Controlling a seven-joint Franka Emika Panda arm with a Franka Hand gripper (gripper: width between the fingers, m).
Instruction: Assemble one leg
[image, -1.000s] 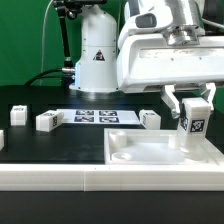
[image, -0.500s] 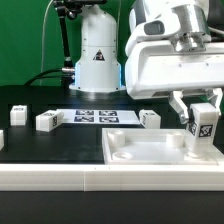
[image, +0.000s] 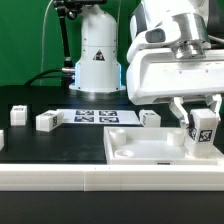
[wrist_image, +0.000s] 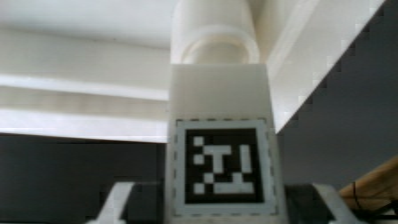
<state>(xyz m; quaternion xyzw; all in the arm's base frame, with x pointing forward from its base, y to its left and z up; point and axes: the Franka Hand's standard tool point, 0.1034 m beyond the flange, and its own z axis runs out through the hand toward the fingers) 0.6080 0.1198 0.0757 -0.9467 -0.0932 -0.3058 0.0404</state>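
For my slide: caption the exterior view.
Gripper holds the tagged leg upright at the white panel corner.

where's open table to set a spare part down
Free: black table nearer the camera than the marker board, on the exterior view's left of the white panel. Crowded: the panel's right end, where the gripper holds the leg.

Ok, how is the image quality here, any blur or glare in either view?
Wrist view: a little soft in the background; the small chunky white plastic leg sits centre frame, its black-and-white square tag clear at the edges. Exterior view: sharper; the large flat white square panel is bright with faint shadow in its recesses, no strong glare.
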